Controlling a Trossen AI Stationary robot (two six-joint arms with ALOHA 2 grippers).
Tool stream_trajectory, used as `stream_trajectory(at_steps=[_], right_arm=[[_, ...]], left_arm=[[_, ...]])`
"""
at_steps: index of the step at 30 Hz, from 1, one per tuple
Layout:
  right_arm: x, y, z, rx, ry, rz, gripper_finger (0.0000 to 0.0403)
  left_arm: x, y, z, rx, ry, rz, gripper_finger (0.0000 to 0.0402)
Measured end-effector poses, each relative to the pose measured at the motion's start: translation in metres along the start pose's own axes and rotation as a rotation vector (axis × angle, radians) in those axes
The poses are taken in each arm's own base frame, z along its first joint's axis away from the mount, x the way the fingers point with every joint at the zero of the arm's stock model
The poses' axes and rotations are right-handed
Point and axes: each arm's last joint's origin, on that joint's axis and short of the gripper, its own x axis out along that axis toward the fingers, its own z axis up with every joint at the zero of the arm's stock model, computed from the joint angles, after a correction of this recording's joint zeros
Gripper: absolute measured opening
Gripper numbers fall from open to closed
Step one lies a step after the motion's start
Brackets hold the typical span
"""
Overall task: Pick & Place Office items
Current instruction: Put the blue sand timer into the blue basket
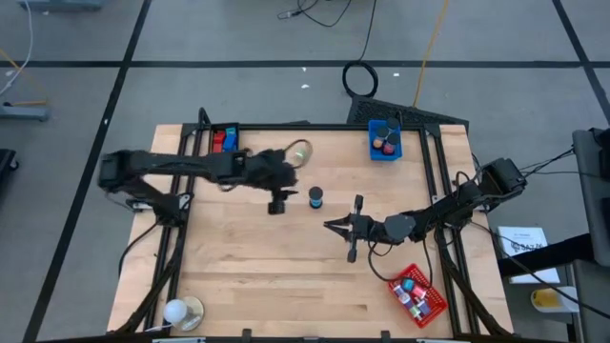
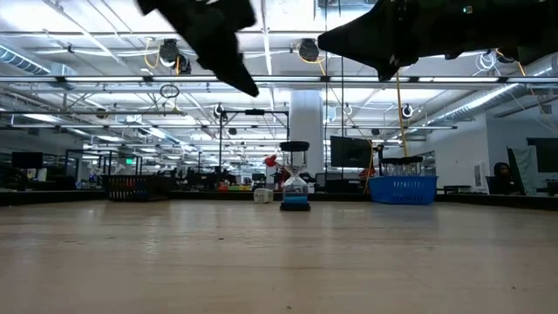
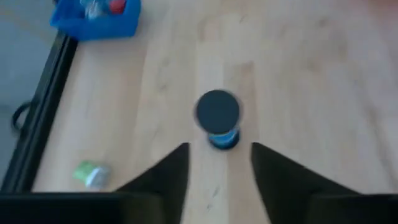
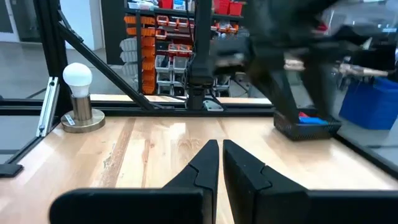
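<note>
Wooden table (image 1: 286, 276) with black frame, mostly bare. Three trays at its edges: blue tray (image 1: 385, 143) at the far edge with a few items in it, red tray (image 1: 419, 295) at the near right corner with several small items, black tray (image 1: 224, 138) at the far left corner with red and blue pieces. Looks like most sorting is done.

Left pincer (image 1: 277, 203) hangs above mid-table, fingers apart, nothing between them; in its wrist view the gap lines up with the blue-and-black hourglass (image 3: 218, 119), not touching it. That hourglass (image 1: 315, 197) stands upright just beside the pincer, apart from all trays. Right pincer (image 1: 351, 228) waits near mid-table, fingers closed, empty.

Left to do, as a judgement: grab the hourglass and tray it. A small green item (image 3: 92, 173) also lies loose near the table's far edge. The bulb on its tan base (image 1: 178, 311) sits at the near left corner.
</note>
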Motion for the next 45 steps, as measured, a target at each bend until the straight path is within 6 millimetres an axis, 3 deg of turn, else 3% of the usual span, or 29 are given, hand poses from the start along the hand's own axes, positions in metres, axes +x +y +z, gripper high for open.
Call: stream_trajectory(at_steps=[5, 10, 14, 21, 27, 31, 38, 45], right_arm=[[0.000, 0.000, -0.001, 0.021, 0.014, 0.001, 0.0013], [0.003, -0.006, 0.000, 0.015, -0.002, -0.023, 0.0013], [0.006, -0.011, 0.000, 0.090, -0.004, -0.047, 0.0013], [0.013, -0.028, -0.008, 0.220, 0.061, -0.115, 0.0015], [0.041, -0.053, -0.001, 0.383, 0.362, -0.290, 0.0069], [0.057, -0.070, 0.021, 0.390, 0.573, -0.389, 0.0133], [0.072, -0.077, 0.072, 0.399, 0.639, -0.337, 0.0248], [0.069, -0.087, 0.073, 0.416, 0.718, -0.369, 0.0308]], left_arm=[[-0.010, -0.012, -0.052, -0.036, -0.241, -0.049, 0.0071], [-0.010, -0.021, -0.087, -0.191, -0.332, -0.098, 0.0008], [-0.005, -0.035, -0.112, -0.131, -0.374, -0.104, 0.0007], [-0.002, -0.053, -0.161, -0.122, -0.600, -0.098, 0.0012], [-0.004, -0.056, -0.197, -0.152, -0.616, -0.028, 0.0015], [-0.004, -0.055, -0.208, -0.171, -0.591, 0.036, 0.0004], [-0.004, -0.055, -0.209, -0.174, -0.595, 0.046, 0.0022], [-0.004, -0.055, -0.209, -0.173, -0.594, 0.048, 0.0023]])
